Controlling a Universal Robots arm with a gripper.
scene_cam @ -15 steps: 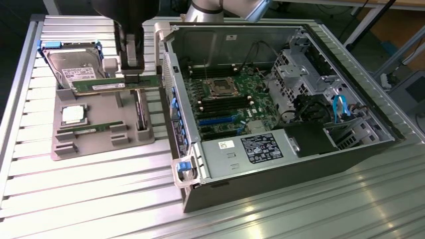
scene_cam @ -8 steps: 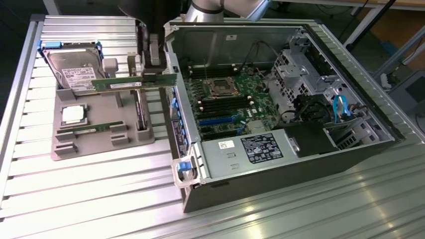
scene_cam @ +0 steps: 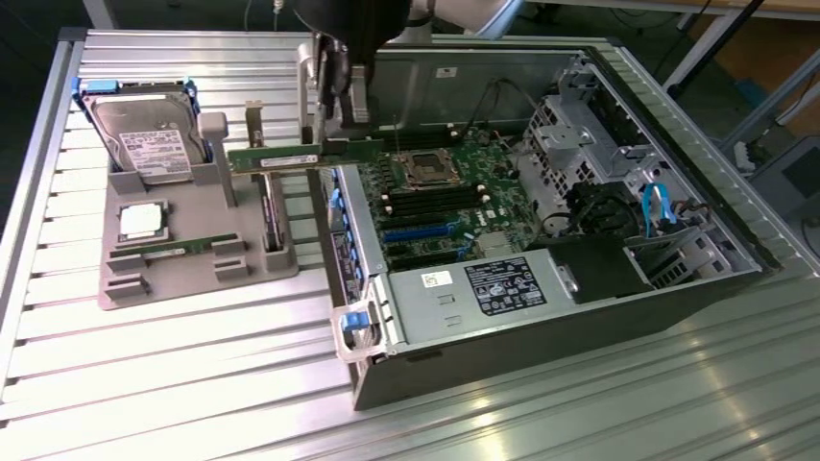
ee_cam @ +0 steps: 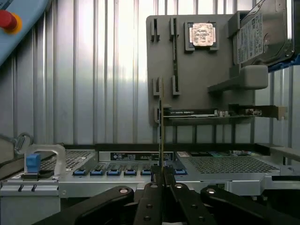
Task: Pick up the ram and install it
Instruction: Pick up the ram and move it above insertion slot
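Sitting on the ribbed metal surface [scene_cam: 192, 384] is a big open computer case [scene_cam: 539, 355]. Inside it lie a green main board [scene_cam: 448, 202] with a square socket [scene_cam: 423, 171] and, nearer the front, a grey power box [scene_cam: 500, 283] with a label on top.

Just beside the case, on the exterior view's left, is a flat grey tray [scene_cam: 167, 283]. It holds four things. A hard drive [scene_cam: 152, 134] leans at the back in a blue frame. A long card [scene_cam: 273, 226] stands on its edge along the side nearest the case. A square silver chip [scene_cam: 141, 221] lies flat in the middle of the tray. A second green stick [scene_cam: 173, 250] stands on its long edge in holders in front of the chip.

The dark arm [scene_cam: 352, 38] comes straight down from above, between the tray and the case. Its pincer [scene_cam: 344, 134] points down and is squeezed tight on the ram [scene_cam: 288, 157].

The ram is up in the air, touching nothing but the pincer. It is held level, with its long side flat across. One end sticks out toward the tray and the other end reaches over the case wall toward the main board.

In the wrist view the ram [ee_cam: 161, 131] shows edge-on as a thin line rising from the closed fingers [ee_cam: 151, 190].
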